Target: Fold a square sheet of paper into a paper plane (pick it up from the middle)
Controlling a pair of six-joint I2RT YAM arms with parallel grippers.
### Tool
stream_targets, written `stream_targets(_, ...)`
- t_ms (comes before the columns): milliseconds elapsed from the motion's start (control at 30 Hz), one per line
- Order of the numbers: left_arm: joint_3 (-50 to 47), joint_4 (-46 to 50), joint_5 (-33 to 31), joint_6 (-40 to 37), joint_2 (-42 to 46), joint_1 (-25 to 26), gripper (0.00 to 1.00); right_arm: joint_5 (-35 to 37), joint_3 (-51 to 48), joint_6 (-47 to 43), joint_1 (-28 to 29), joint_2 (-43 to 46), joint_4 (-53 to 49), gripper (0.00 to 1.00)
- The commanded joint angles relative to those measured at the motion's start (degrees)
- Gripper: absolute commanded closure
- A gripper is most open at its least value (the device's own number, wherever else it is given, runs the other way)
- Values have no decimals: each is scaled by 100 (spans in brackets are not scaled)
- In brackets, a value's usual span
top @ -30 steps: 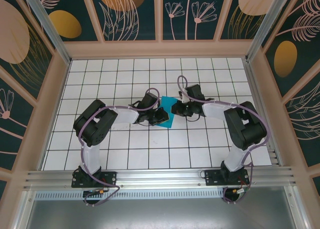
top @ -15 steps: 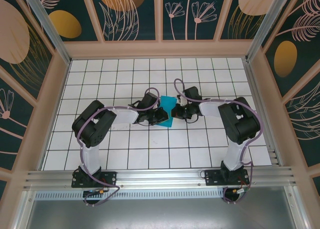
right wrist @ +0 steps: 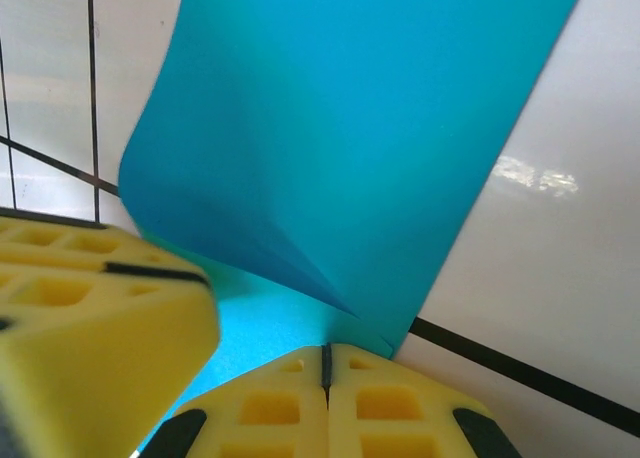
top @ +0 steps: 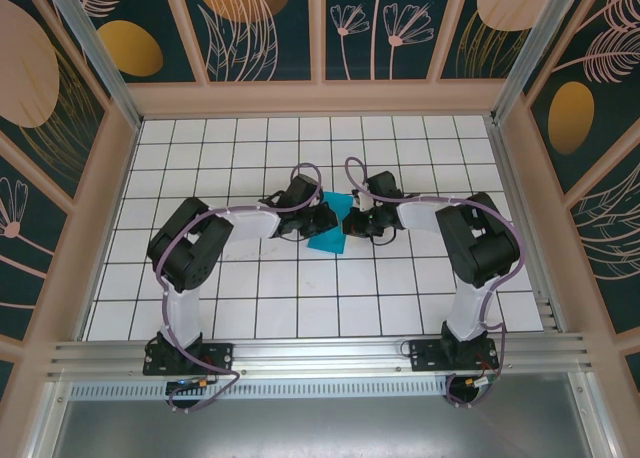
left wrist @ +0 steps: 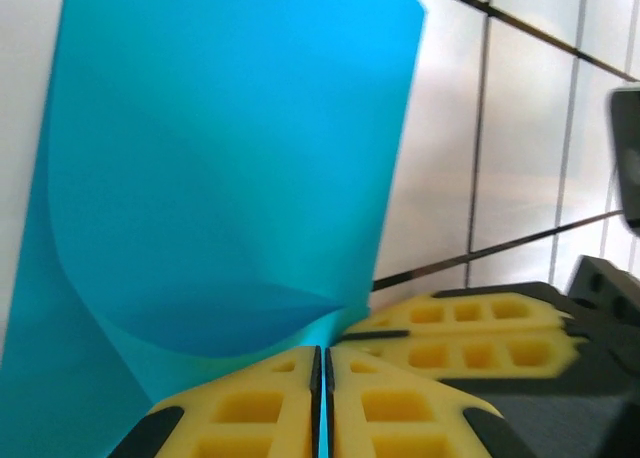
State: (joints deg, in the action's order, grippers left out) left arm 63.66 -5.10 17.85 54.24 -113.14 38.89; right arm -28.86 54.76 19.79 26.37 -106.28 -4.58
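While the left gripper (top: 318, 219) was at mid-frame, pinched shut on the square sheet of paper (top: 330, 241), the sheet curled over itself at centre. The right gripper (top: 351, 222), clamped on its opposite edge, had moved down, so a first fold seemed under way.

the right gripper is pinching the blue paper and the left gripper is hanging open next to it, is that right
Not quite. The left gripper is not open: in the left wrist view its yellow fingers are pressed together on the square sheet of paper. The right gripper is pinching the sheet, as you said.
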Motion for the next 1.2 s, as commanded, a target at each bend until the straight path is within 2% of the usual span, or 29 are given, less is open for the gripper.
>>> stream_targets(0,65,291,-144,-87,-171,-46,87,756,-55,-254,-8,-328,-638,96)
stream_targets(400,-247,338,-661,-262,1,-265,85,1174,-53,-496,-32,-533,-834,97)
stream_targets(600,-206,415,-742,-408,-12,-517,79,1485,-53,-687,-13,-648,-929,97)
stream_targets(800,-102,645,-1039,-592,6,-660,75,1471,-36,-696,-9,-663,-965,97)
stream_targets(1000,58,844,-1375,-940,386,-737,70,1427,-16,-671,-1,-642,-975,97)
stream_targets(1067,60,730,-1200,-1015,504,-734,69,1422,-12,-670,2,-640,-975,97)
stream_targets(1167,-109,209,-444,-964,637,-710,69,1391,-7,-653,0,-632,-975,97)
